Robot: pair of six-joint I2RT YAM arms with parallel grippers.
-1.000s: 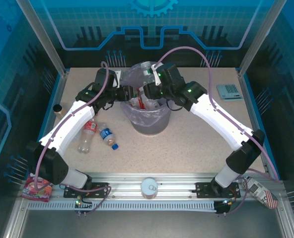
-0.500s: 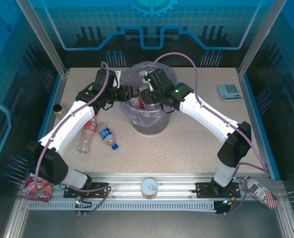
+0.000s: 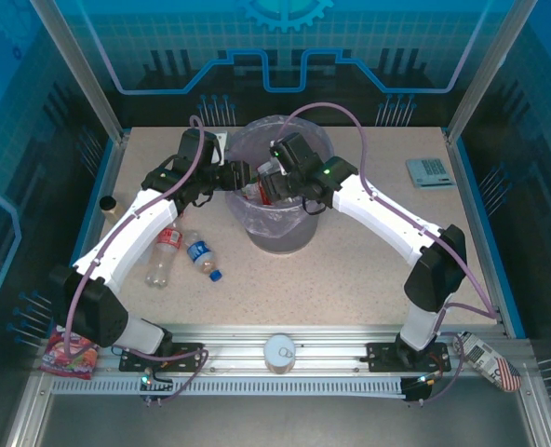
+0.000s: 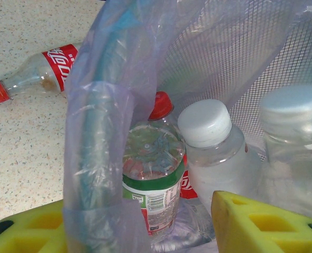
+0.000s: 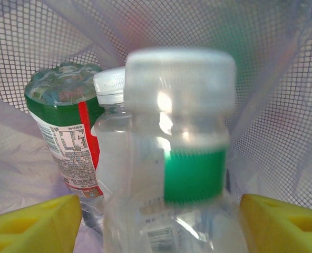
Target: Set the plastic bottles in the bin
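Plastic bottles (image 4: 211, 137), several packed in the bin (image 3: 280, 237) at mid-desk (image 3: 369, 279); one green-banded bottle (image 5: 182, 163), blurred, between my wide-open right hand (image 5: 161, 203); my left hand (image 4: 135, 205) parted astride the bin's rim; two more (image 3: 164, 253) lying on the desk left of it.

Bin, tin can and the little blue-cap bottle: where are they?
bin (image 3: 280, 233), top camera view, on its grey front wall.
tin can (image 3: 280, 352), top camera view, on its round lid.
blue-cap bottle (image 3: 200, 253), top camera view, on its blue label.

Speckled beige table (image 3: 369, 279) inside blue-lit panelled walls (image 3: 164, 56)
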